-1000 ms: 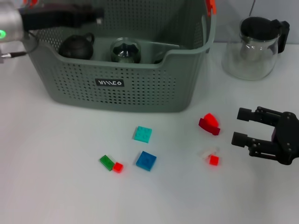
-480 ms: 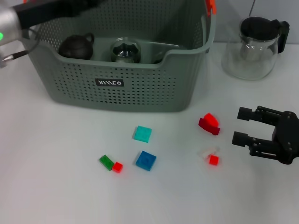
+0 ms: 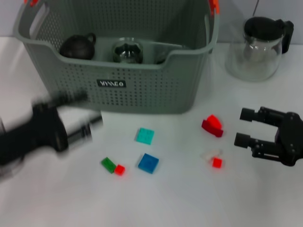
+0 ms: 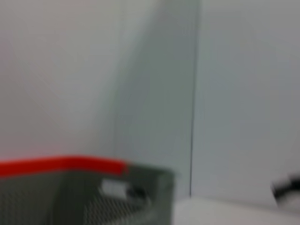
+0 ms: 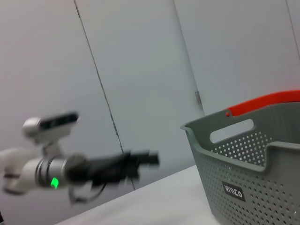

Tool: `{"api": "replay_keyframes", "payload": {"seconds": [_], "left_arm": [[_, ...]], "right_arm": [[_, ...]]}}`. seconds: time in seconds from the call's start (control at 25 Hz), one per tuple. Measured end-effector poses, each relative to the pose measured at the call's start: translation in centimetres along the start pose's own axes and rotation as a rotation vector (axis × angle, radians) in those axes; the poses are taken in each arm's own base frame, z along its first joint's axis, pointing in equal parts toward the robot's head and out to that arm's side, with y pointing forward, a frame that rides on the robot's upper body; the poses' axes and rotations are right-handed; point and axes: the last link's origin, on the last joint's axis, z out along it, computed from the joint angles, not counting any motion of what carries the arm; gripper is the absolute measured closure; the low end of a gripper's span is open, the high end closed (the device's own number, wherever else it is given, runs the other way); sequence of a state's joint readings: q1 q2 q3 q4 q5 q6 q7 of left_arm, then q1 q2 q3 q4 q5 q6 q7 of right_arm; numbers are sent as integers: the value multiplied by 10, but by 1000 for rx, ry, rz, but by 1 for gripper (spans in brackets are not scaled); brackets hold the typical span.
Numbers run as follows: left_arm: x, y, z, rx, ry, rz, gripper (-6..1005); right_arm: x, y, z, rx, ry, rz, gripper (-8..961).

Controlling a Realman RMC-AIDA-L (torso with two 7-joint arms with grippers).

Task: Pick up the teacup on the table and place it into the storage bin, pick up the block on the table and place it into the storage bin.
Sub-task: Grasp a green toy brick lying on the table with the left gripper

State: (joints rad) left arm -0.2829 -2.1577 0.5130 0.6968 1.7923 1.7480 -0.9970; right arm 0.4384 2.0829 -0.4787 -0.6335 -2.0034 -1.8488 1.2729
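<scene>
The grey-green storage bin (image 3: 142,90) stands at the back of the table. Inside it sit a glass teacup (image 3: 127,52) and a dark round teapot (image 3: 78,46). Several blocks lie on the table in front: teal (image 3: 144,136), blue (image 3: 148,163), green (image 3: 108,164), a small red one (image 3: 119,169) and a larger red one (image 3: 212,125). My left gripper (image 3: 91,109) is a blur at the bin's front left, away from the blocks. My right gripper (image 3: 243,127) hovers open and empty just right of the larger red block.
A glass teapot with a black lid (image 3: 258,47) stands right of the bin. A clear piece with a small red block (image 3: 214,159) lies near my right gripper. The bin's orange-clipped corner (image 4: 70,187) and labelled front (image 5: 253,178) show in the wrist views.
My left arm has swung from above the bin's back left to above the table at the bin's front left. The right gripper and the blocks have not moved.
</scene>
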Motion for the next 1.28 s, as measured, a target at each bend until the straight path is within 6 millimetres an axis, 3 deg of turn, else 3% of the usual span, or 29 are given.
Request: {"api": "replay_keyframes", "payload": {"seconds": [0.16,0.24,0.44,0.88,1.28], "left_arm": [[-41,41,-5,1,-13,62,393],[-54,50,-4,-1,-40,66,393],[-79,49,7,12,-182,-11,394],[-99,40,10,88,-305,-17,396],[-101,36,15,111,-311,21,397]], "right_arm": [[0,0,1,0,0,3,163],[0,0,0,0,0,5,163],[-1,0,1,-3,-1,5,163],[1,1,-3,8,-9,11,162],[1,1,-4,9,-8,11,162]]}}
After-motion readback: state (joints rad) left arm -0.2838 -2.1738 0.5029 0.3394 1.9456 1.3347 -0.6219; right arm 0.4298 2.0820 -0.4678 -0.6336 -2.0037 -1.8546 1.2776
